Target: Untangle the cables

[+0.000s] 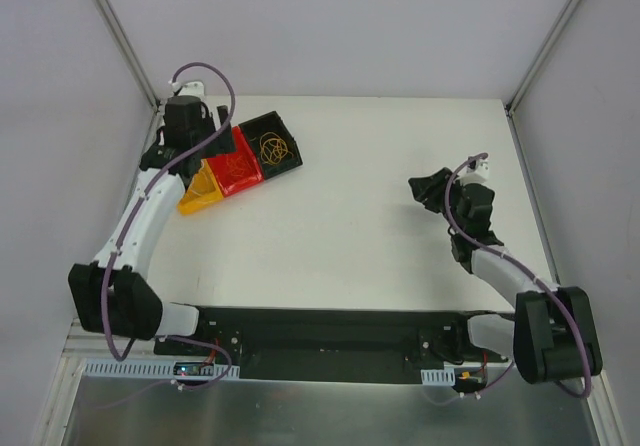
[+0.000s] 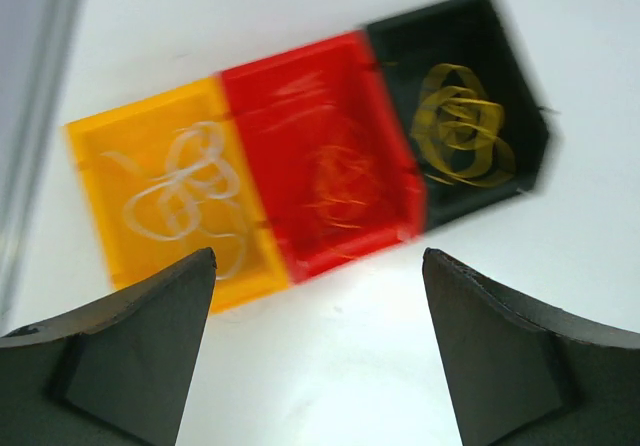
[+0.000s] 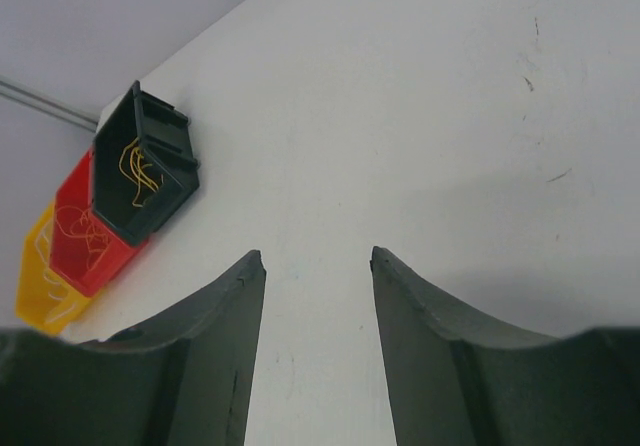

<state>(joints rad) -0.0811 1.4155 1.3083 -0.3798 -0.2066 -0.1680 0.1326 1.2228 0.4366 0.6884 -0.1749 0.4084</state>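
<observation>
The cables lie sorted in a row of three small bins at the table's far left. Pale loops point(image 2: 185, 191) sit in the yellow bin point(image 2: 100, 146). Thin reddish wires point(image 2: 340, 181) lie in the red bin point(image 2: 300, 76). Yellow loops point(image 2: 460, 126) fill the black bin point(image 2: 520, 96). My left gripper point(image 2: 318, 256) hovers over the bins, open, with nothing between its fingers. My right gripper point(image 3: 317, 254) is open over bare table at the right point(image 1: 425, 191), far from the bins. It holds nothing.
The bins point(image 1: 262, 121) lie slanted close to the left wall and its metal frame post point(image 1: 120, 36). White walls enclose the table on three sides. A black base plate point(image 1: 320, 341) runs along the near edge between the arms.
</observation>
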